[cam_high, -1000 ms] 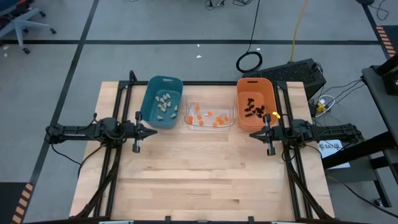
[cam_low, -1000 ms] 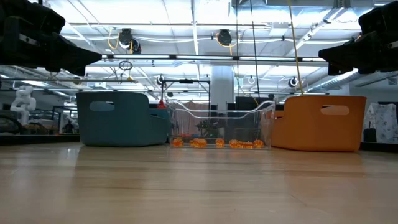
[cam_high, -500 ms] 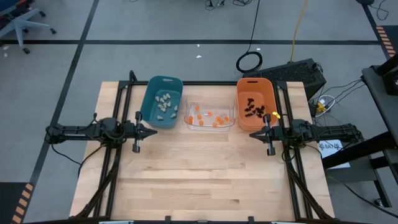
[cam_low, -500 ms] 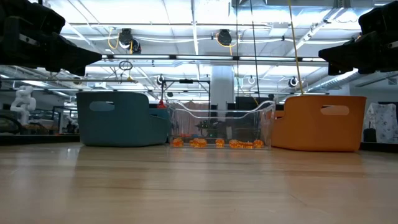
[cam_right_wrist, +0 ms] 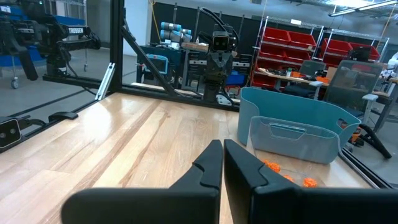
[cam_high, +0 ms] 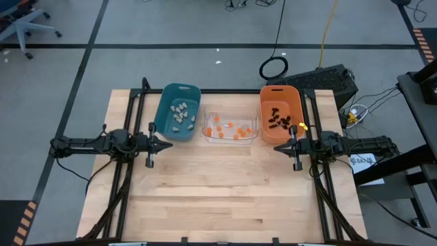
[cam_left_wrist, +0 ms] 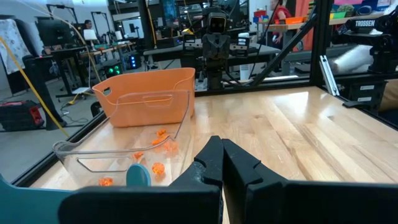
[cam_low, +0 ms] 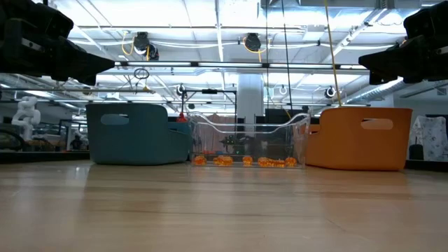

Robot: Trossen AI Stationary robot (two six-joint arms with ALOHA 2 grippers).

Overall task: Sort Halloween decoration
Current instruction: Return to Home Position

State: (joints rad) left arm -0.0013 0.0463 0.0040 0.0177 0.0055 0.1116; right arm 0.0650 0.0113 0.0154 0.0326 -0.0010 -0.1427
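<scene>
Nothing has shifted since a second ago: both arms and all three bins sit exactly where they were. Across the table (cam_high: 225, 198) I can find no loose trinket on the wood in the high view (the low view shows bare boards in front of the bins too).

At the far edge the bins stand in a row. The teal bin (cam_high: 171, 134) is on my left, the clear bin (cam_high: 230, 139) is in the middle, and the orange bin (cam_high: 280, 138) is on my right.

And my arms are drawn back to either side, pointing inward at each other. My left gripper (cam_high: 169, 145) sits just in front of the teal bin's near end. Its fingers are pressed together on nothing, as the left wrist view shows. My right gripper (cam_high: 280, 145) mirrors it just in front of the orange bin, clamped on empty air as well.

Now the small stuff: the pale lumps (cam_high: 179, 111) lie in the teal bin, the orange round ones (cam_high: 229, 128) are scattered in the clear bin, and the black spidery ones (cam_high: 278, 121) are clustered in the orange bin.

Each kind has its own bin with no strays that I can spot, so I judge the sorting done. All that's left is parking, and I look parked already.
</scene>
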